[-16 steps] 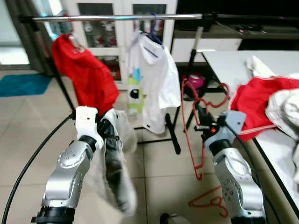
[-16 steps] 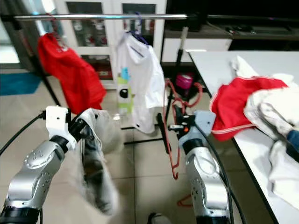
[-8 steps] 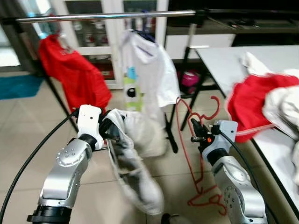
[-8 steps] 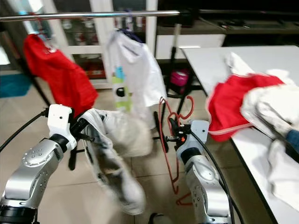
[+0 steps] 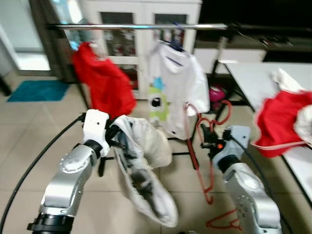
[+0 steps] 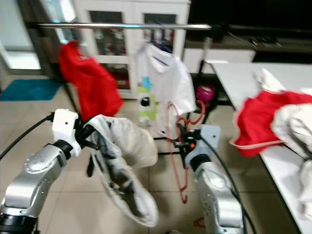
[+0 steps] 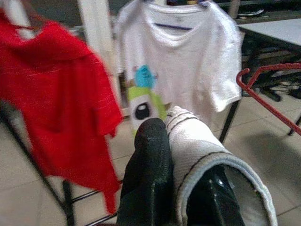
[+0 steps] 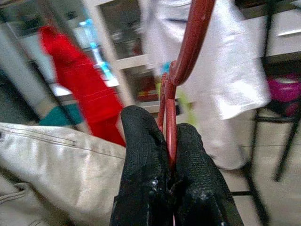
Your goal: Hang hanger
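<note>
red shirt (image 5: 105,85), white T-shirt (image 5: 176,92), teal mat (image 5: 37,90)

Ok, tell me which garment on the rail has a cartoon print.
The white T-shirt hanging right of the red garment on the rail; it has a green one-eyed cartoon figure, the red one looks plain.

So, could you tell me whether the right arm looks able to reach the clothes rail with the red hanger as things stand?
Probably not yet. The right gripper is shut on the red hanger, well below the rail and nearer than it. The way up looks free beside the white T-shirt, so stepping closer and lifting should do.
</note>
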{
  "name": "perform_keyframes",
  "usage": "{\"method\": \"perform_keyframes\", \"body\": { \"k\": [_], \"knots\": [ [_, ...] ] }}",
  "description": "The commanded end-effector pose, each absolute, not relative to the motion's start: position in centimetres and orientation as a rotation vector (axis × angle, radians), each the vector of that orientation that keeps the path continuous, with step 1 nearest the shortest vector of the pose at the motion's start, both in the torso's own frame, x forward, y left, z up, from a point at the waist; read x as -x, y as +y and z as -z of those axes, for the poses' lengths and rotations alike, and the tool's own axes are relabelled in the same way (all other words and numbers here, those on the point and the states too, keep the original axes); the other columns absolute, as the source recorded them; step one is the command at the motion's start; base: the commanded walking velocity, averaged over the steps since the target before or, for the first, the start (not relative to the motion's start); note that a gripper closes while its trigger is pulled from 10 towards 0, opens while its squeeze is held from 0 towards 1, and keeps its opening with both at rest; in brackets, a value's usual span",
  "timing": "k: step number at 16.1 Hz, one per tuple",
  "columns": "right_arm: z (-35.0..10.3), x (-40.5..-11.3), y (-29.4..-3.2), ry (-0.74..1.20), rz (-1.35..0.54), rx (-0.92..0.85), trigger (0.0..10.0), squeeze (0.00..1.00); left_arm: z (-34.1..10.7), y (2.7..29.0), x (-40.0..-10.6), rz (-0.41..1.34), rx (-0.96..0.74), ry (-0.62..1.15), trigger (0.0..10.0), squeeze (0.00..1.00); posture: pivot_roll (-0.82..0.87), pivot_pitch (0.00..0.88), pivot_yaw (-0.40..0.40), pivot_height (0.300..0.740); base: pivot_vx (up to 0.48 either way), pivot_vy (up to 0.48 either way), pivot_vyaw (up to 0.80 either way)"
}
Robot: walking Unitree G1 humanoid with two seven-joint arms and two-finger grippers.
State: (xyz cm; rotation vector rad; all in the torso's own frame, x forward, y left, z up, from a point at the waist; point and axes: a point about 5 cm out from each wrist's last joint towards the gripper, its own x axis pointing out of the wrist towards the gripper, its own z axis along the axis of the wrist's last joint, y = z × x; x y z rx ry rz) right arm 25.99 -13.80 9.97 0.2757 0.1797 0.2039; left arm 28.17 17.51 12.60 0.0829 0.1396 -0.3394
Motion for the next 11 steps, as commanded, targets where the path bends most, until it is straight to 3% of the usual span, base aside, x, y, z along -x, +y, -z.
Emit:
{"method": "perform_keyframes", "body": {
  "k": [1,6,11],
  "knots": [
    [-10.17,-25.96,-13.85,0.178,-0.208,-0.28,10.0,0.0,-13.84,17.39,-28.32,0.347,-0.088,0.088,10.0,0.0,-0.12,0.0,0.027,0.74,0.0,0.428,0.0],
    [-10.16,-25.92,-14.01,0.186,-0.2,-0.279,10.0,0.0,-13.79,17.25,-28.34,0.351,-0.084,0.093,10.0,0.0,-0.12,0.0,0.026,0.74,0.0,0.389,0.0],
    [-10.15,-25.93,-14.2,0.192,-0.192,-0.274,10.0,0.0,-13.44,17.04,-28.16,0.364,-0.079,0.11,10.0,0.0,-0.12,0.0,0.021,0.74,0.0,0.0,-0.61]
  ]
}}
